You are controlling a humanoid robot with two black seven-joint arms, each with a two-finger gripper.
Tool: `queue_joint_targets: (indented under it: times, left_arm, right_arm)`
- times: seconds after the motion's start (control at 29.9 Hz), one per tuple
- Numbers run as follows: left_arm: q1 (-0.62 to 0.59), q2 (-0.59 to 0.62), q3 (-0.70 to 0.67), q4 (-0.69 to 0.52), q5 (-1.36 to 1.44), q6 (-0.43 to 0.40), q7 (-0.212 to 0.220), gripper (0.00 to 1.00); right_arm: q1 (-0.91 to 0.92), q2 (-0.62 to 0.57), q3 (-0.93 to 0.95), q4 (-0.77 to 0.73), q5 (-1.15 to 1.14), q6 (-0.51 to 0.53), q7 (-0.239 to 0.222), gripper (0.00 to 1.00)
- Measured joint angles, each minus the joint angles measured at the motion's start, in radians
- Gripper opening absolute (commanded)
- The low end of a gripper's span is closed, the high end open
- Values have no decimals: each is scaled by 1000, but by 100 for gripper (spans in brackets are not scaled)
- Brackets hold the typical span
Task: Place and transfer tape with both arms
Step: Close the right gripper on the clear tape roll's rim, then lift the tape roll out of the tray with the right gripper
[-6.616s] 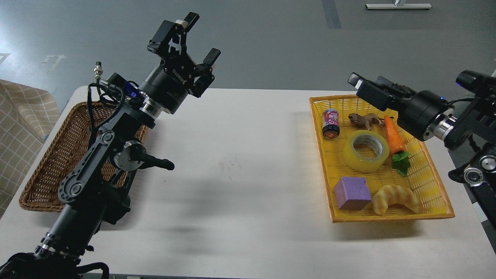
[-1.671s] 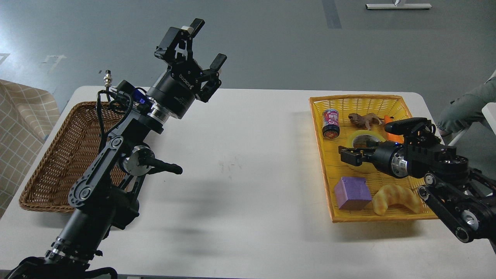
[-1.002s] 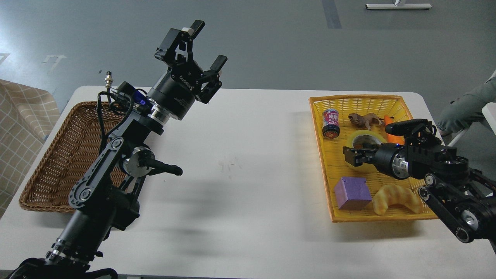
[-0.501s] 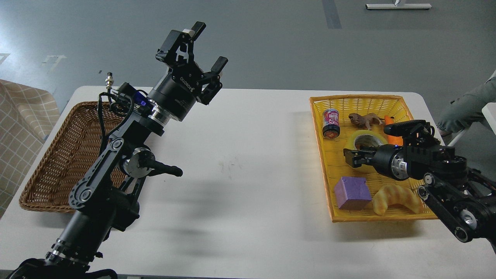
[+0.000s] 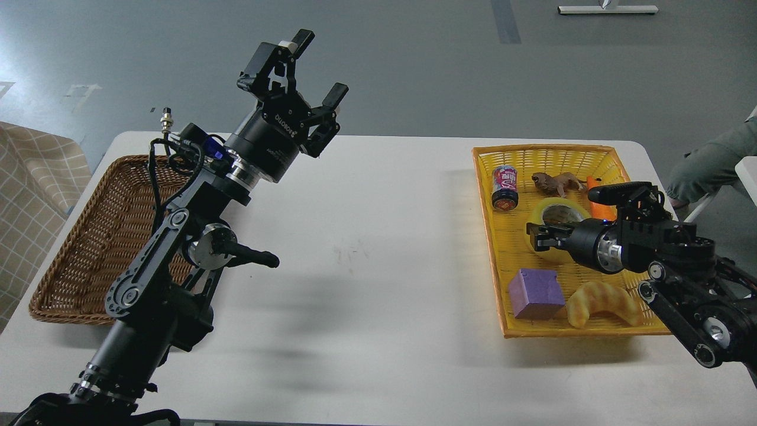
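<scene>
The tape [image 5: 569,205], a translucent yellow roll with a pale core, lies flat in the yellow tray [image 5: 486,236], and my right gripper hides part of it. My right gripper [image 5: 541,235] reaches in from the right and sits low at the roll's near-left rim and core hole. Its jaws are closed, but it is dark and small, so I cannot tell whether they grip the roll. My left gripper [image 5: 319,65] is open and empty. It is raised high over the table's back left.
The tray also holds a small can [image 5: 504,188], a brown toy animal [image 5: 556,183], a carrot toy [image 5: 600,211], a purple block [image 5: 534,293] and a croissant toy [image 5: 603,302]. A brown wicker basket [image 5: 65,254] sits at the left. A person's leg [image 5: 709,163] is at the far right.
My right arm has swung from the tray's back right down onto the tape. In the last half second it edged slightly and the tray shifted a little. The left arm has barely moved.
</scene>
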Motion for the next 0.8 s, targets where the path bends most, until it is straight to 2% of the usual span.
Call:
queue_joint_targets:
  times: [0.53, 0.8]
  left_arm:
    - [1, -1, -5, -6, -1, 5, 0, 99]
    - [-5, -1, 0, -6, -2, 6, 0, 99]
  right_arm:
    - [50, -43, 9, 45, 88, 0, 2, 5]
    - [237, -57, -4, 70, 149, 0, 2, 5]
